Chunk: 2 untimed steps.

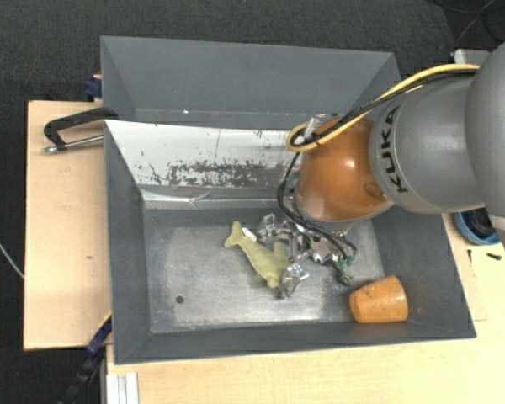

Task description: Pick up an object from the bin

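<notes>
Overhead view of the grey metal bin [126,251], with the arm [438,150] entering from the right and its orange wrist cover [337,179] held low over the bin floor. The fingers [293,276] are down at floor level, a little to the right of the floor's centre. They stand apart: one metal tip lies toward the back wall and the other toward the front wall, with a clear gap between them. The pale yellow rubber toy [254,253], a long, slightly curved, fish-like shape, lies flat on the floor near the centre. It runs obliquely from a forked end at the back left to a thicker end at the front right. The thicker end reaches into the gap between the two tips. The front tip touches or overlaps that end, and the back tip stands just beside the toy's middle, on its right. Whether the tips press on the toy cannot be told; the toy rests on the floor. An orange thimble-shaped block [379,300] lies on its side near the front right corner, well apart from the toy.
</notes>
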Motion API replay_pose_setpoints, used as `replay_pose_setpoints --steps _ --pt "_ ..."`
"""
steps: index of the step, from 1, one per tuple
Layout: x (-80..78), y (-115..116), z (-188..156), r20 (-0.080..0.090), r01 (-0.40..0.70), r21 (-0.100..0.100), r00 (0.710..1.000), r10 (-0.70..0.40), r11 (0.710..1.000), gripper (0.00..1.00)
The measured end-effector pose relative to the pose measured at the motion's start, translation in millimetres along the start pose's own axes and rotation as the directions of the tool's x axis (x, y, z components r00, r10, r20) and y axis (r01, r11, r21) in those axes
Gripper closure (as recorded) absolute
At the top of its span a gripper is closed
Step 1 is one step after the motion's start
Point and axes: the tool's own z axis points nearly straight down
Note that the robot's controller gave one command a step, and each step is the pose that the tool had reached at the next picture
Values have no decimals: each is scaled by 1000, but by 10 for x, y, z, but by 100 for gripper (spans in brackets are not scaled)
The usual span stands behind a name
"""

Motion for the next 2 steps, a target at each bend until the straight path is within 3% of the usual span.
replay_pose_setpoints --steps 1,2 --pt "-12 -6 -17 5 0 1 1000 0 1000 100" --pt "-172 116 -1764 10 281 6 960 -281 960 100"
